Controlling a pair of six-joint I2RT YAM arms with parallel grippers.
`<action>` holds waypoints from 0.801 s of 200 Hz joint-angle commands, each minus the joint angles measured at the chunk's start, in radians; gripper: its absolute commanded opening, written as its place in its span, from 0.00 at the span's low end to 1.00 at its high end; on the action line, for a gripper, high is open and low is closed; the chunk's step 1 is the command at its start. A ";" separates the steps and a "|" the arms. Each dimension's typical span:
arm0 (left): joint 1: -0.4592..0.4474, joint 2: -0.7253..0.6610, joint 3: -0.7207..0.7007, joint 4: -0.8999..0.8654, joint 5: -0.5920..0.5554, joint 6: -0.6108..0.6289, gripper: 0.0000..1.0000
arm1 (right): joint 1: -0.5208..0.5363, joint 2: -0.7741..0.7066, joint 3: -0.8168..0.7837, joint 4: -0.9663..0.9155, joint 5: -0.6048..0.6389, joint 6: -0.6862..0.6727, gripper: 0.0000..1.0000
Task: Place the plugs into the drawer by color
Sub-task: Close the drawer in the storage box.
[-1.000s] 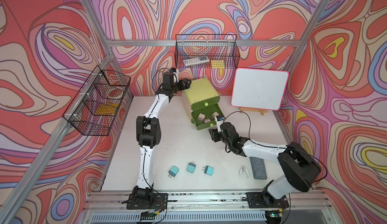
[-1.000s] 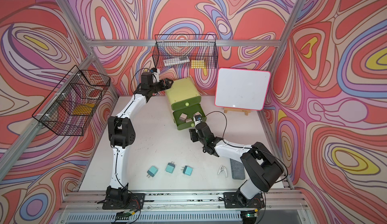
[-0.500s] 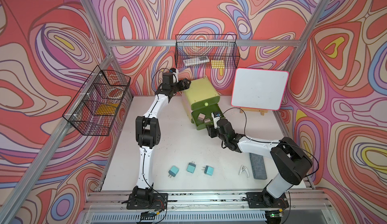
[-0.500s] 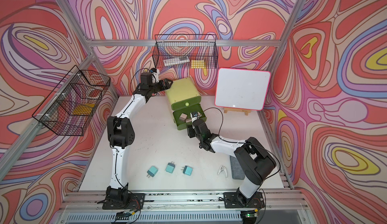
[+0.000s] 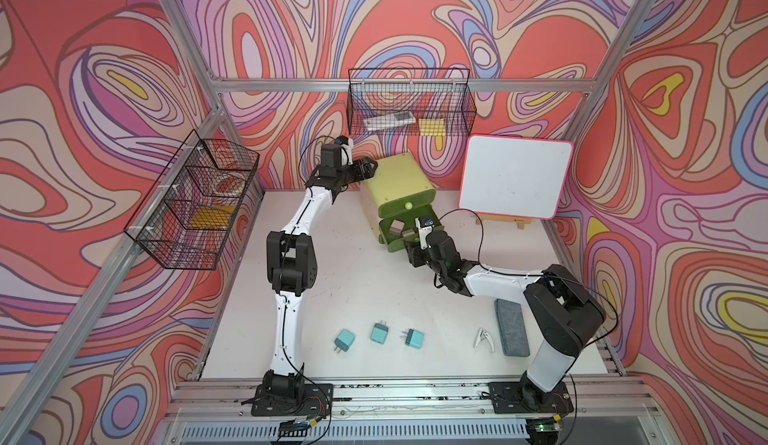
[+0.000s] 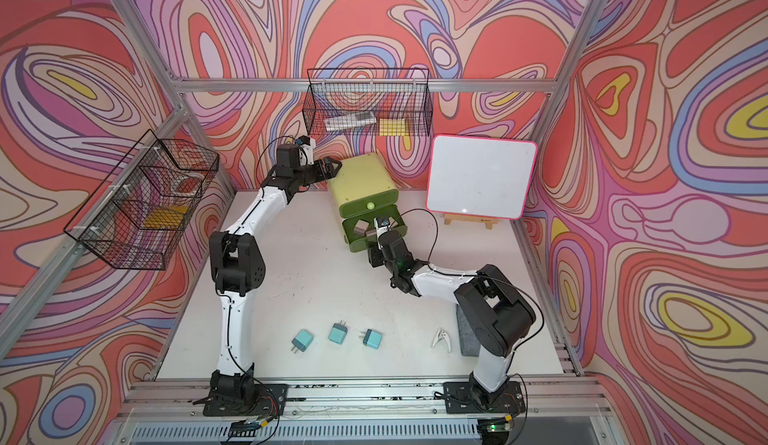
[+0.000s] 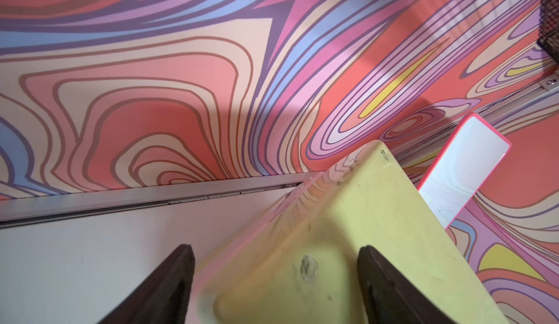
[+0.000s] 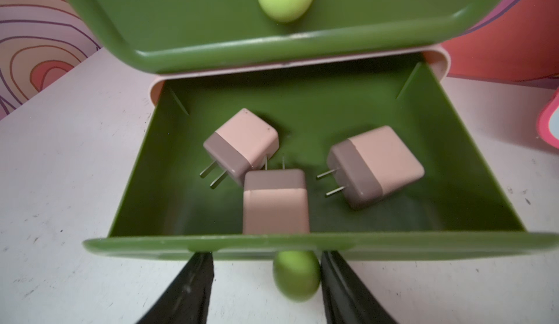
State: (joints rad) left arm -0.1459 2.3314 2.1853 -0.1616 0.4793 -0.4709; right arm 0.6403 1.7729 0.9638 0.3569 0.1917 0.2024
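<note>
The drawer [image 5: 395, 181] is a yellow-green chest at the back of the table, seen in both top views. Its lower tray [image 8: 453, 168] is pulled out and holds three pink plugs [image 8: 242, 144] [image 8: 275, 201] [image 8: 375, 165]. My right gripper [image 8: 266, 257] is open at the tray's front. Its fingers stand on either side of the pale green knob [image 8: 296, 277], and one finger touches it. My left gripper [image 7: 275, 249] is open and straddles the chest's rear corner [image 7: 305, 265]. Three teal plugs [image 5: 344, 340] [image 5: 379, 332] [image 5: 413, 338] lie near the table's front.
A pink-framed whiteboard [image 5: 515, 181] leans on a small easel right of the chest. A white clip [image 5: 482, 337] and a grey pad [image 5: 512, 326] lie at front right. Black wire baskets hang on the back wall [image 5: 409, 108] and the left wall [image 5: 191, 206].
My right gripper has moved left, in to the open tray's front, and now sits around its knob. My left gripper's jaws have narrowed a little at the chest's corner.
</note>
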 commanded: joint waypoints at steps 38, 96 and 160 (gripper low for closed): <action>0.008 -0.090 -0.066 -0.033 0.028 0.034 0.81 | -0.008 0.085 0.083 0.107 -0.011 0.012 0.58; 0.008 -0.119 -0.112 -0.032 0.036 0.034 0.81 | -0.027 0.194 0.182 0.150 -0.028 0.045 0.58; 0.008 -0.136 -0.127 -0.039 0.035 0.035 0.80 | -0.040 0.276 0.277 0.170 -0.074 0.098 0.57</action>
State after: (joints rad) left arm -0.1432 2.2417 2.0693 -0.1818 0.4995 -0.4591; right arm 0.6014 2.0140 1.1999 0.4873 0.1596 0.2653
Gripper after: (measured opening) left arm 0.804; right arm 0.573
